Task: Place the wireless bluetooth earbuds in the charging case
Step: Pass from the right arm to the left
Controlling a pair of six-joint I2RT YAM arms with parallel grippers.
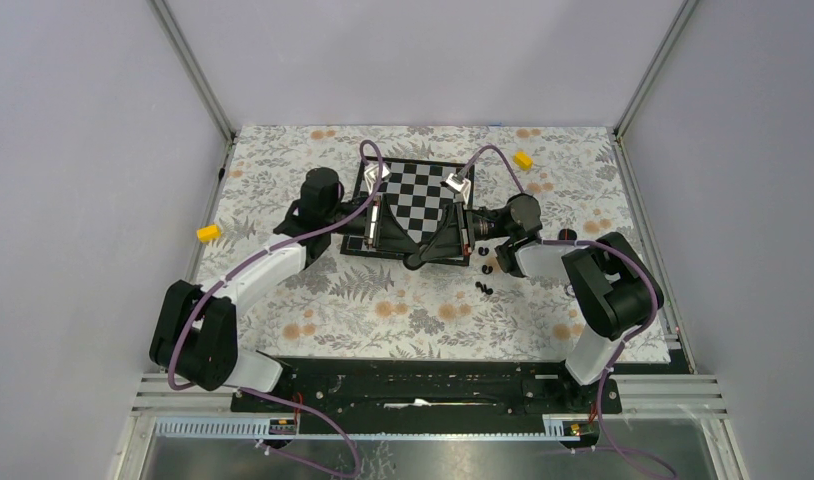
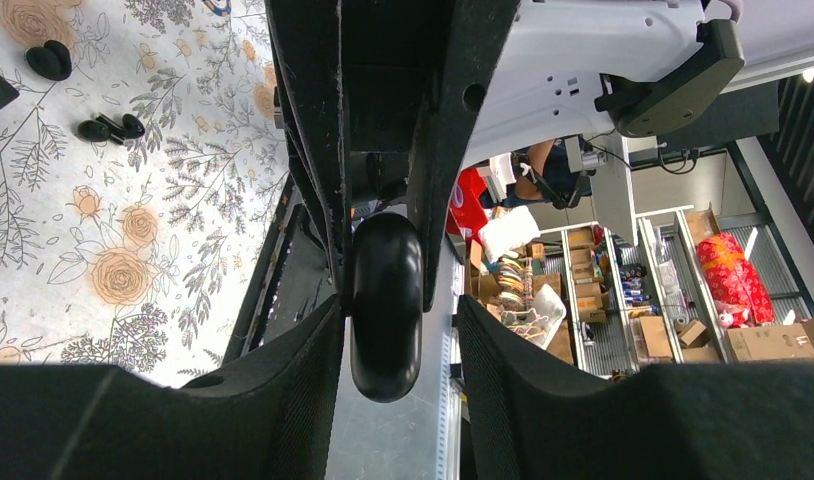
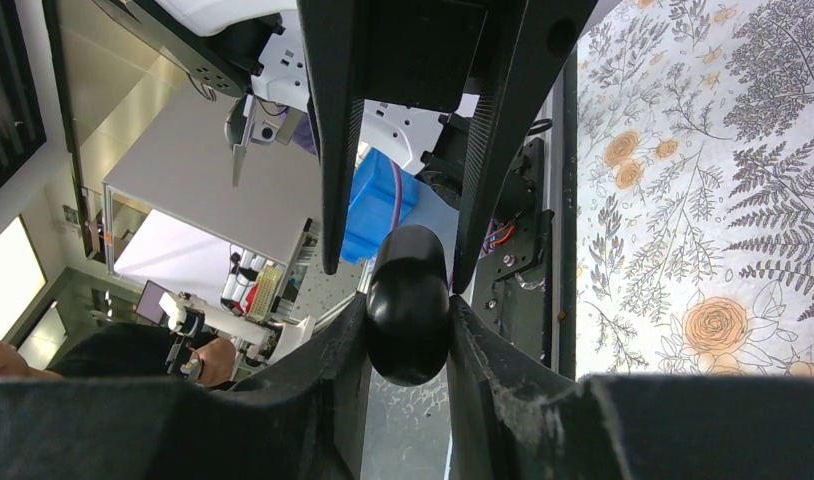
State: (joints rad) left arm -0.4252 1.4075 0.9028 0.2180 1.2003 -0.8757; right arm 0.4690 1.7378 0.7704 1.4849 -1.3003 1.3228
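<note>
Left yellow block (image 1: 208,233): on the floral counter (image 1: 313,310) near its left edge, well apart from both arms.
Left tool (image 2: 395,305): narrowed around the charging case (image 2: 386,330). One finger sits against the case's side. A slim gap shows at the other finger, so the case is straddled rather than pinched.
Chessboard (image 1: 415,195): flat at mid-counter, with both arms reaching over its near half and meeting at its near edge.
Charging case: a glossy black pebble seen edge-on, between the fingertips of both tools where they meet. Whether its lid is up cannot be told from these views.
Right tool (image 3: 406,300): clamped on the charging case, with both fingers pressed to its sides.
Wireless bluetooth earbuds (image 1: 483,288): small black buds lying loose on the counter, just off the chessboard's near right corner, beside the right arm and outside the case.
Right yellow block (image 1: 523,159): on the counter beyond the chessboard's far right corner.
</note>
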